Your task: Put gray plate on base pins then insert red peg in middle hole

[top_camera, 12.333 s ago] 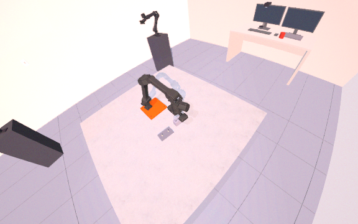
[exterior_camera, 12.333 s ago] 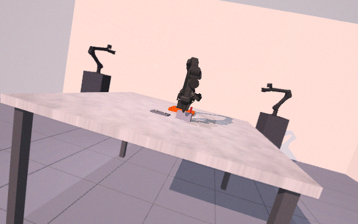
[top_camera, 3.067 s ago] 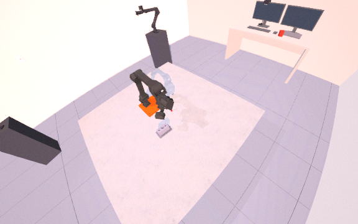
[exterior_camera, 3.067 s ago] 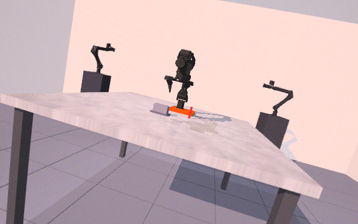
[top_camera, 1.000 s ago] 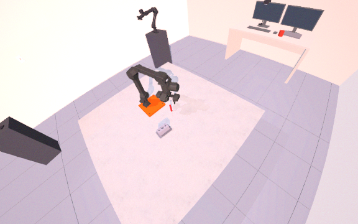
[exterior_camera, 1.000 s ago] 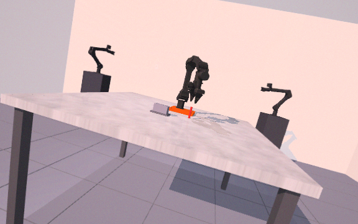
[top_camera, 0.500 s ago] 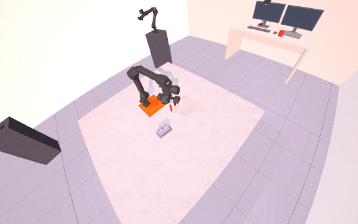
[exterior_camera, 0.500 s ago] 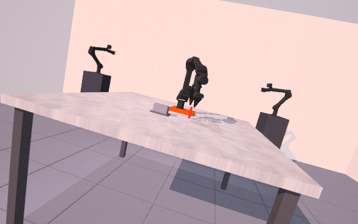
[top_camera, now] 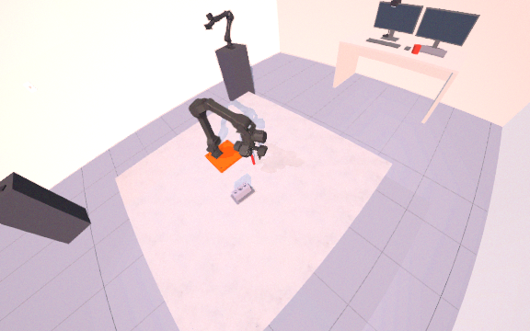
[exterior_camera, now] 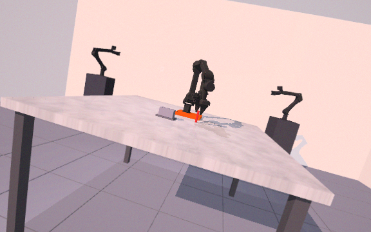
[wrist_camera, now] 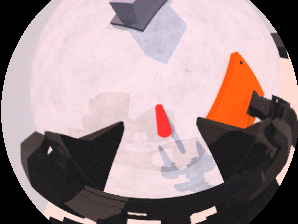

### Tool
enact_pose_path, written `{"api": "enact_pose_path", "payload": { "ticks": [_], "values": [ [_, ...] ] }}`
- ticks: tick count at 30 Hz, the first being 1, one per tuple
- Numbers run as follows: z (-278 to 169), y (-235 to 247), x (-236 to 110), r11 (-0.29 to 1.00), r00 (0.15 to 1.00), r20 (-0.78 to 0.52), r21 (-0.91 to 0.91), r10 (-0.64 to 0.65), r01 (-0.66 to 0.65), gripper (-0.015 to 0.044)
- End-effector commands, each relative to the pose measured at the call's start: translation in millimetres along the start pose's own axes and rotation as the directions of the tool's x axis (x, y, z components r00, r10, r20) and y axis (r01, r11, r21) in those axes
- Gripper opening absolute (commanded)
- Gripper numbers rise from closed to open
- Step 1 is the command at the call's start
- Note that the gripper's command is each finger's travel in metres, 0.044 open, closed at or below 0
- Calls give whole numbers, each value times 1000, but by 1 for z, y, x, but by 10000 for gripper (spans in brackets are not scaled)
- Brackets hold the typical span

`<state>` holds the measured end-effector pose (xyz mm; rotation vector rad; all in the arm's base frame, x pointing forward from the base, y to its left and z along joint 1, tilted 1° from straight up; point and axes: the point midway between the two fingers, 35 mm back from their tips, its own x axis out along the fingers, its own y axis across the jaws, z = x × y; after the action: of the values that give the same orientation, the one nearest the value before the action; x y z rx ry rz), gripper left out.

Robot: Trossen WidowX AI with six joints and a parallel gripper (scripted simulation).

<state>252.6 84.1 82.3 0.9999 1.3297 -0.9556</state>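
The gray plate (top_camera: 242, 192) (exterior_camera: 166, 112) (wrist_camera: 136, 3) sits on its base on the white table, with holes showing on its top face. The red peg (top_camera: 252, 159) (exterior_camera: 197, 116) (wrist_camera: 161, 121) stands upright on the table, apart from the plate, beside the arm's orange mount. My gripper (top_camera: 254, 151) (exterior_camera: 201, 110) (wrist_camera: 160, 137) is open and hangs close above the peg. In the wrist view the peg shows in the gap between the two dark fingers. The fingers do not touch it.
The arm's orange mounting plate (top_camera: 224, 159) (exterior_camera: 183, 113) (wrist_camera: 233, 92) lies just behind the peg. Two other arms on dark pedestals (top_camera: 235, 71) (exterior_camera: 281, 130) stand off the table. A desk with monitors (top_camera: 398, 55) is far off.
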Motion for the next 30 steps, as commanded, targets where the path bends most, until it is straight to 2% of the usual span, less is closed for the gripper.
{"api": "enact_pose_path", "payload": {
  "ticks": [1, 10, 26, 30],
  "values": [
    [0, -1, 9, 1000, 1000, -1, 5, -3, 3, 440],
    [0, -2, 20, 1000, 1000, -1, 5, -3, 3, 440],
    [0, -2, 20, 1000, 1000, -1, 5, -3, 3, 20],
    [0, -2, 20, 1000, 1000, -1, 5, -3, 3, 0]
  ]
}}
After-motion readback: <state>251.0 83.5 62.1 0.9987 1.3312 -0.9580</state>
